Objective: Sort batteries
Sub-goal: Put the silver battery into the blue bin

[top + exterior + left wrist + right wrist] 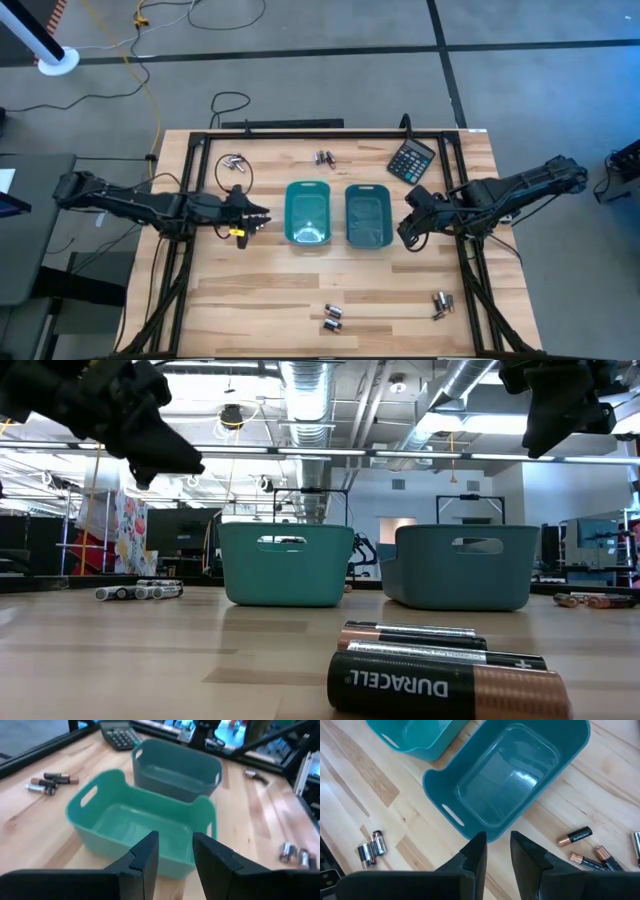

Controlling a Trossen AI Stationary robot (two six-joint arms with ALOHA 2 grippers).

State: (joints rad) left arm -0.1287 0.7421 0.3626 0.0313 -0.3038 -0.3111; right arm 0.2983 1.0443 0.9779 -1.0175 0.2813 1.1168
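Nothing is sorted yet, judging by the two teal trays, which both look empty in the wrist views; they sit side by side mid-table and serve as the landmark here.

On the near side of the trays, a small cluster of batteries lies by the table's front edge, and another group lies off toward the right corner.

Level with the trays, the left gripper hovers just left of them, fingers slightly parted with nothing between them. The right gripper hangs just right of them, likewise narrowly spread and empty.

Beyond the trays, a few batteries lie behind the left one, more sit toward the far-left corner, and a calculator lies far right.

All four groups remain to be collected.
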